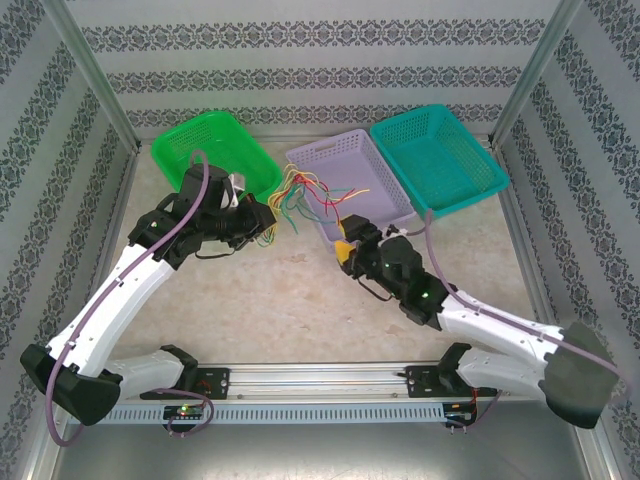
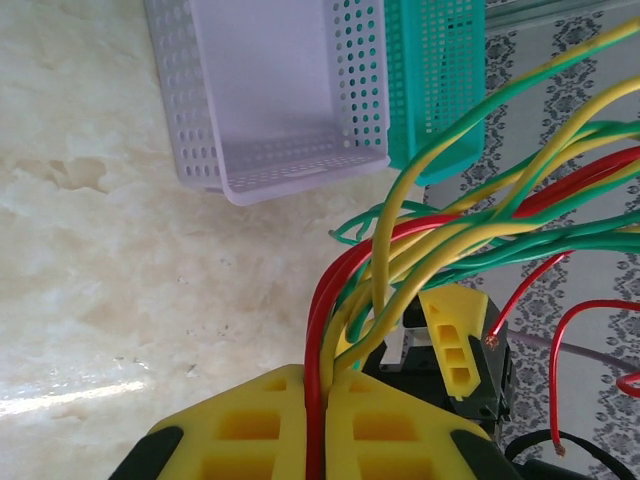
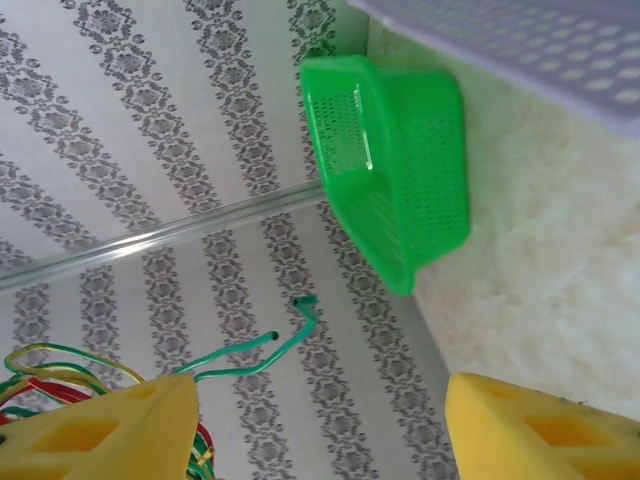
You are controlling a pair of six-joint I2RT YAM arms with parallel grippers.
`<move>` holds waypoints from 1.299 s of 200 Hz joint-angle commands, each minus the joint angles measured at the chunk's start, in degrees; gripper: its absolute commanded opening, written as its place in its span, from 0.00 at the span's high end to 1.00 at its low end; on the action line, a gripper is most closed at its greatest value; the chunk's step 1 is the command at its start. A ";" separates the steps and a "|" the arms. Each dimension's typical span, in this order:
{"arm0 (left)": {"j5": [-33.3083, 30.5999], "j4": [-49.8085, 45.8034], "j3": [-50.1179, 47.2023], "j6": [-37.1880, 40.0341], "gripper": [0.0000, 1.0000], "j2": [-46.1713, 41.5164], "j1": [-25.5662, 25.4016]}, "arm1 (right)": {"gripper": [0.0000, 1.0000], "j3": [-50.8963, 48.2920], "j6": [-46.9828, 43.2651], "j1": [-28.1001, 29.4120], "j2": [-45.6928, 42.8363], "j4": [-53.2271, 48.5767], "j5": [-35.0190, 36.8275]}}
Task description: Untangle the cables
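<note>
Flowery striped walls [image 1: 300, 40] stand around a pale, stony worktop [image 1: 300, 320]. Three baskets sit along the far edge. A green basket [image 1: 215, 150] is toward the far left corner, a purple basket [image 1: 350, 160] is in the middle, and a teal basket [image 1: 440, 160] is just beside it toward the far right corner.

The cables [image 1: 300, 197] are a messy bunch of red, green and yellow wires. They hang in the air near the middle of the far edge, between the green basket and the purple basket. The left hand [image 1: 268, 218] holds them. Its yellow fingers [image 2: 250, 430] are pressed together, with a red wire and some others pinched in the crack. From there the wires bend and fan out.

The right hand [image 1: 347, 250] is just in front of the purple basket, near the loose ends of the bunch. Its two yellow fingers [image 3: 110, 430] are spread wide, and the wall shows through the gap. A few wires curl past one finger, and I cannot tell if they touch it.
</note>
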 commanded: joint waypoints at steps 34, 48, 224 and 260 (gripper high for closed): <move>0.52 3.64 -0.43 -1.62 1.00 -0.63 -0.56 | 0.38 8.37 10.79 1.16 12.53 9.45 5.38; 0.41 3.57 -0.44 -1.50 1.00 -0.73 -0.61 | 0.43 9.42 11.50 0.91 14.99 11.06 5.80; -23.89 -16.36 -3.40 17.61 1.00 -0.77 0.40 | 1.00 11.81 -28.85 -47.93 -25.72 -55.85 -15.12; -24.47 -16.60 -7.85 20.08 1.00 -0.60 0.44 | 1.00 23.62 -42.18 -48.72 -18.26 -57.04 -16.75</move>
